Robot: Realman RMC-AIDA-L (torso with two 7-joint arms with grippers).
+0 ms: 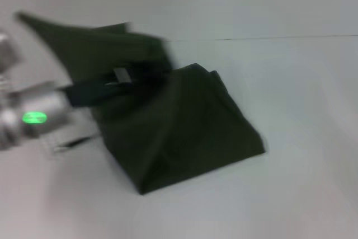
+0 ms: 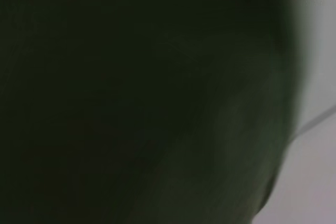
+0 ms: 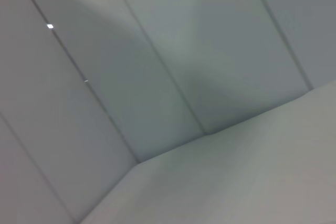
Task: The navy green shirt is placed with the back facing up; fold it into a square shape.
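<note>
The navy green shirt (image 1: 190, 127) lies partly folded on the white table (image 1: 302, 110) in the head view, with a corner pointing to the near side. My left arm comes in from the left, and my left gripper (image 1: 131, 76) is shut on a part of the fabric. That lifted flap (image 1: 84, 43) stands up off the table toward the far left. Dark green cloth (image 2: 131, 98) fills nearly the whole left wrist view. My right gripper is out of view; the right wrist view holds only bare grey panels.
A thin dark seam (image 1: 268, 38) runs across the table behind the shirt. A grey wall (image 3: 157, 66) with panel joints meets the tabletop (image 3: 262, 171) in the right wrist view. White table surface lies to the right and in front of the shirt.
</note>
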